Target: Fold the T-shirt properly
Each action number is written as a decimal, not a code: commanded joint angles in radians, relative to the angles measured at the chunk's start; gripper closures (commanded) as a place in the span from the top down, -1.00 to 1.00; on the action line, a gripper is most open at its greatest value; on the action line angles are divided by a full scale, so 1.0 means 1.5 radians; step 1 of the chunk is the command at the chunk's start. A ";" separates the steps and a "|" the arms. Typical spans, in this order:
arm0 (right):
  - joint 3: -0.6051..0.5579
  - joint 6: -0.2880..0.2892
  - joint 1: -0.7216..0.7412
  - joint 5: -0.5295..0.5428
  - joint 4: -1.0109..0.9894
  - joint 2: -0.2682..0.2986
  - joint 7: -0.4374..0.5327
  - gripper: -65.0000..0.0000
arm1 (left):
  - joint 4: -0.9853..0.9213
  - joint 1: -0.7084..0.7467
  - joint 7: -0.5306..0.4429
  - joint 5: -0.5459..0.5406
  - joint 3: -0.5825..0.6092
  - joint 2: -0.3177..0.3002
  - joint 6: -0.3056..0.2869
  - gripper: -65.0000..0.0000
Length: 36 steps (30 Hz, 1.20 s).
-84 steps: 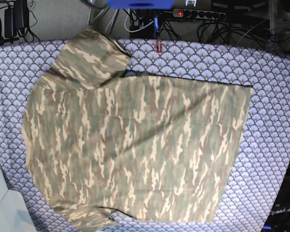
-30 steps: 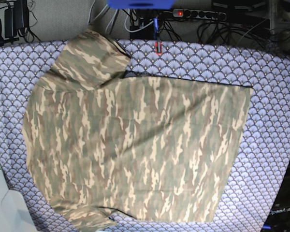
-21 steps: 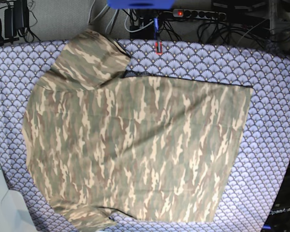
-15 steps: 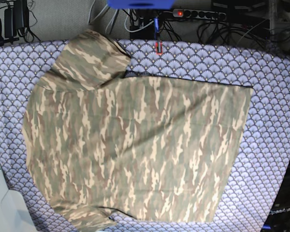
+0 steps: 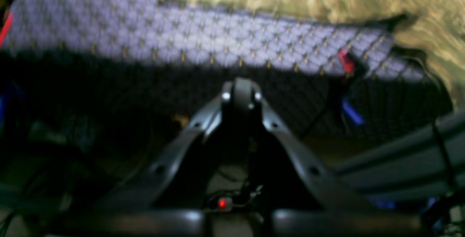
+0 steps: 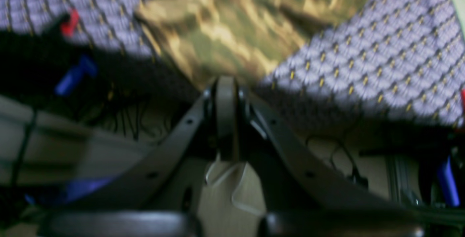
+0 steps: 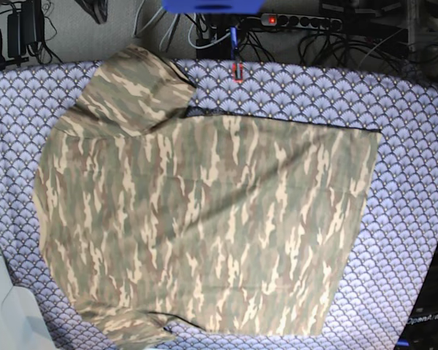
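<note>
T-shirt (image 7: 204, 226) lies flat on tablecloth (image 7: 416, 204); nothing stands above it

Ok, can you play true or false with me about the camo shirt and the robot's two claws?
1. The T-shirt lies spread flat on the purple tablecloth. True.
2. The left gripper is wide open. False: its jaws are shut together.
3. The right gripper is holding the shirt. False: it is shut on nothing, off the table's edge; a sleeve lies just beyond it.
4. One sleeve sticks out at the top left in the base view. True.
5. The shirt is already folded in half. False: it is still laid out whole, with no fold made.
</note>
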 commanded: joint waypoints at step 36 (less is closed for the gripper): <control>0.447 0.458 0.508 0.076 0.007 -0.134 -0.613 -1.00 | 0.191 -0.173 0.465 -0.170 -0.113 -0.012 0.051 -0.98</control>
